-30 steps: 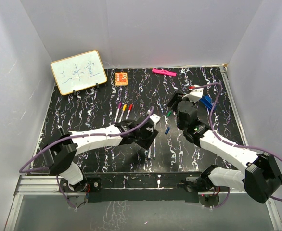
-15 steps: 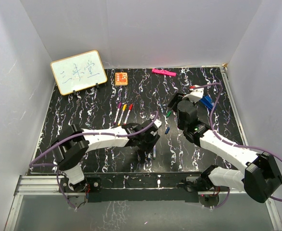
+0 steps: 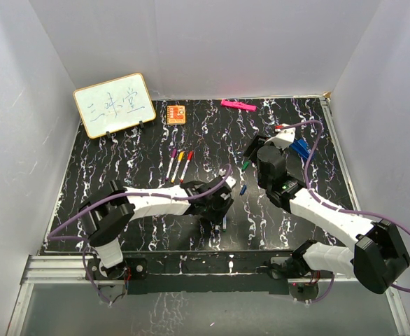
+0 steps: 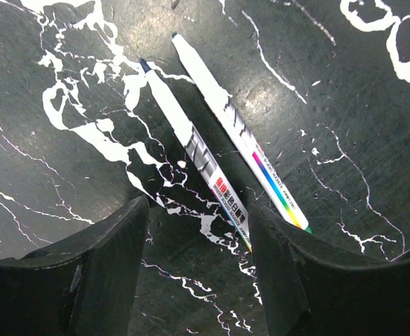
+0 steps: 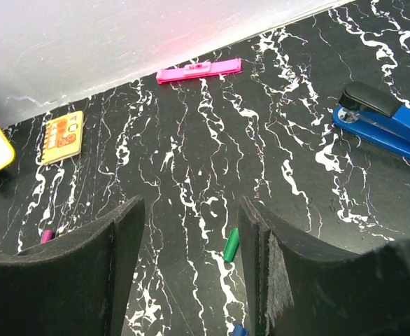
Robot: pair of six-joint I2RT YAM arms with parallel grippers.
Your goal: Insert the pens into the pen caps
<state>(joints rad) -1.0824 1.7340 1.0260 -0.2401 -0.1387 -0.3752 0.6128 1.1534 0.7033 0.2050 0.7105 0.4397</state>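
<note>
Where the left arm reaches across the table (image 3: 107, 161), the left claw (image 4: 198, 210) hangs low over two pens, its fingers (image 4: 114, 259) spread wide and pinching nothing. The blue-tipped pen (image 4: 184, 133) lies slantwise with its rear end in the gap between the two fingers; whether it touches either cannot be told. The green-tipped pen (image 4: 236, 126) lies just beside it, almost parallel, and its rear end runs past the outside of the right-hand finger. Both tips are bare.

Three more pens (image 3: 180, 162) lie side by side farther back on the table, well apart from that claw, with purple, yellow and red ends. Whether those ends are caps is too small to tell.

The right claw (image 5: 191, 206) is spread too and empty, raised over the right half of the table and pointing toward the back wall. In its wrist view the green cap (image 5: 231, 245) lies flat on the table, framed by the two fingers and touching neither. The blue cap (image 5: 240, 329) just peeks in at the bottom edge, nearer the wrist.

A flat pink bar (image 5: 198, 70) lies along the back wall, a blue stapler (image 5: 383, 122) sits to the right, an orange card (image 5: 63, 136) to the left, and a whiteboard (image 3: 114, 105) is propped in the back left corner.
</note>
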